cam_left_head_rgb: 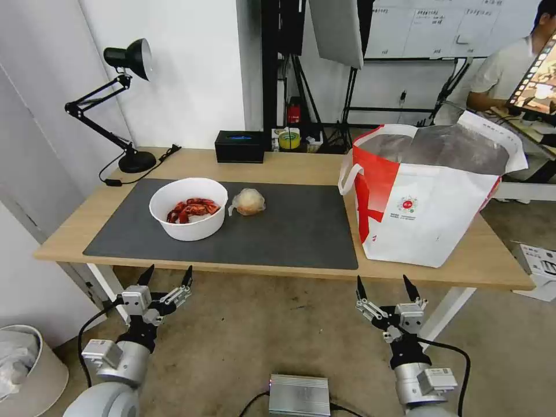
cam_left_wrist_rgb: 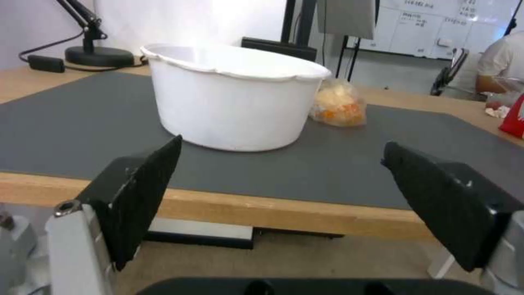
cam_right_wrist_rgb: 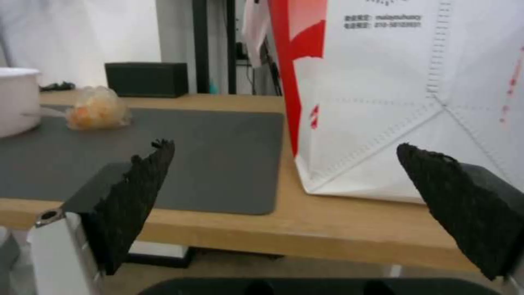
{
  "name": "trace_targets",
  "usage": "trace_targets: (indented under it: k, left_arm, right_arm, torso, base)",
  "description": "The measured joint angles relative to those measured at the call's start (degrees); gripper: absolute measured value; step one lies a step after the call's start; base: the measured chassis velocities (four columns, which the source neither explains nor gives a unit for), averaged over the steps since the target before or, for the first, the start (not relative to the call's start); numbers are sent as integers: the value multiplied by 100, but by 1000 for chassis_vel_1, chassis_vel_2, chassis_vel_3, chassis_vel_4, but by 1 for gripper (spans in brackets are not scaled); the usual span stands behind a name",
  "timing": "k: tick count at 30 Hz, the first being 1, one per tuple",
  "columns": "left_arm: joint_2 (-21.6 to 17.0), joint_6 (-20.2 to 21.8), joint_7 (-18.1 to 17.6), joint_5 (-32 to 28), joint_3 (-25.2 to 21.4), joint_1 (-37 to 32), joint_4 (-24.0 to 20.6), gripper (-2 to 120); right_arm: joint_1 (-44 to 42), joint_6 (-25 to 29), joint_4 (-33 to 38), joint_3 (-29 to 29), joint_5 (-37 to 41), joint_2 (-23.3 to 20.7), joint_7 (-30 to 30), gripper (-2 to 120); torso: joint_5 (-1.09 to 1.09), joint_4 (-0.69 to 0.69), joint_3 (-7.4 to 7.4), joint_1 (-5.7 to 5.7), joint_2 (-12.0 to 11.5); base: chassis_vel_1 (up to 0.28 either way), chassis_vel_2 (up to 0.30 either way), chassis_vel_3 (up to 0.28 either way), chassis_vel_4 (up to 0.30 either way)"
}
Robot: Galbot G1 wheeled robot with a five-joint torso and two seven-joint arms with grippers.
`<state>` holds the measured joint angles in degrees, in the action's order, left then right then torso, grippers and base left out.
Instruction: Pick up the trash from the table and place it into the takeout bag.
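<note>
We hold our left gripper (cam_left_head_rgb: pixel 168 275) low in front of the near edge of the surface (cam_left_head_rgb: pixel 289 168), jaws spread wide and empty; our right gripper (cam_left_head_rgb: pixel 387 288) hangs likewise at the near edge, wide open, nothing between its fingers; both sit a little higher than the tabletop, short of the dark grey mat (cam_left_head_rgb: pixel 301 231).

Here is the relation that matters: the white bowl of red scraps (cam_left_head_rgb: pixel 189 207) stands on the mat straight ahead of our left gripper, at about twelve o'clock from it and just past the edge; in the left wrist view the bowl (cam_left_wrist_rgb: pixel 232 98) fills the gap between the fingers, so we judge the left arm the nearer one. The bowl is round, so no long axis to line up with; its rim is what a grasp would have to meet.

The clear-wrapped pale-orange lump (cam_left_head_rgb: pixel 248 202) lies just beside the bowl at its three o'clock, apart from it by a sliver; from our right gripper it sits at about ten o'clock, well off.

The takeout bag (cam_left_head_rgb: pixel 428 208) stands upright at the surface's right end, mouth open, silvery lining showing, at about one o'clock from our right gripper; its wall (cam_right_wrist_rgb: pixel 404 94) looms close in the right wrist view.

Around: a black box (cam_left_head_rgb: pixel 240 146) and a desk lamp (cam_left_head_rgb: pixel 113 104) at the far edge, clear of any path; the lump looks the only thing close enough to be nudged.
</note>
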<state>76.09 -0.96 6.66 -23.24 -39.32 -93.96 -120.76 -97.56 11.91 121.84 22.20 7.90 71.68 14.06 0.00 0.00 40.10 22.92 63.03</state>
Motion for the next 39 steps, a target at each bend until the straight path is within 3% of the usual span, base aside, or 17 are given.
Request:
trace_targets:
  k: [12, 21, 30, 39]
  left_arm:
    - [68, -37, 3, 22, -36, -74, -4, 100]
    - [178, -92, 14, 84, -40, -176, -95, 100]
    - [233, -114, 24, 99, -132, -259, -154, 100]
    - [311, -118, 25, 145, -123, -293, -223, 100]
  right_arm:
    - [890, -90, -128, -361, 432, -417, 25, 100]
    - [2648, -229, -935, -1192, 907, -705, 106, 100]
    - [4107, -394, -1765, -2136, 1114, -520, 199, 100]
    - [5094, -434, -2445, -2697, 1317, -407, 274, 100]
  torso:
    - [0, 0, 0, 0, 0]
    - [0, 1, 1, 0, -1]
    - [0, 0, 1, 0, -1]
    - [-1, 0, 1, 0, -1]
  base:
    - [0, 0, 0, 0]
    - [0, 0, 0, 0]
    - [0, 0, 0, 0]
    - [0, 0, 0, 0]
